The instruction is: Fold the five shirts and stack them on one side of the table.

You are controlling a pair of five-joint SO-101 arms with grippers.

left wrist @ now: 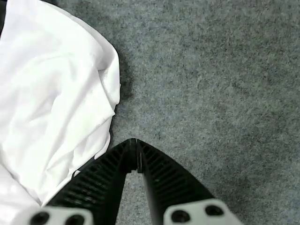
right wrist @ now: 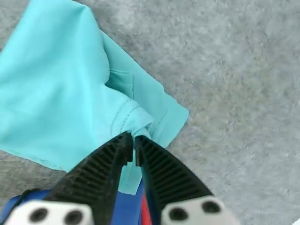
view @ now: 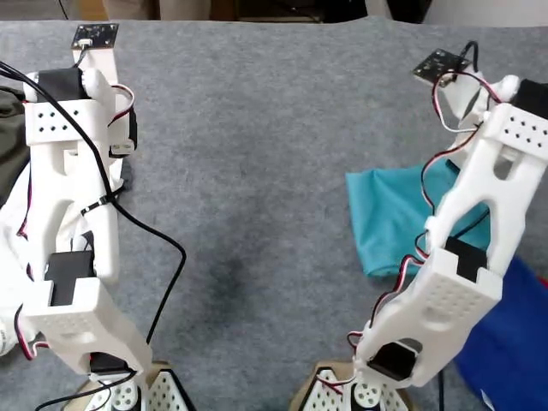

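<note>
While no stack has been started, cloth lies at both sides of the table (view: 257, 128).

Far left: dark cloth (view: 7, 111) crumpled at the edge; cannot tell if it is a shirt. White shirt (left wrist: 47, 93) beside it, rumpled, partly under the left arm. Left gripper (left wrist: 136, 152) just beside the white shirt's edge, over grey table, jaws pressed together on nothing.

Right: teal shirt (right wrist: 56, 84) loosely doubled, not a tidy fold. Right gripper (right wrist: 134, 139) has its jaws pinching a puckered bit of it near a sleeve hem. Blue shirt (view: 509, 342) heaped at the right edge, just beside the teal shirt; a red scrap (right wrist: 143, 208) shows against it.

Judgement: nothing neatly folded, nothing stacked. All the folding and stacking is left; the teal shirt looks first in hand.
</note>
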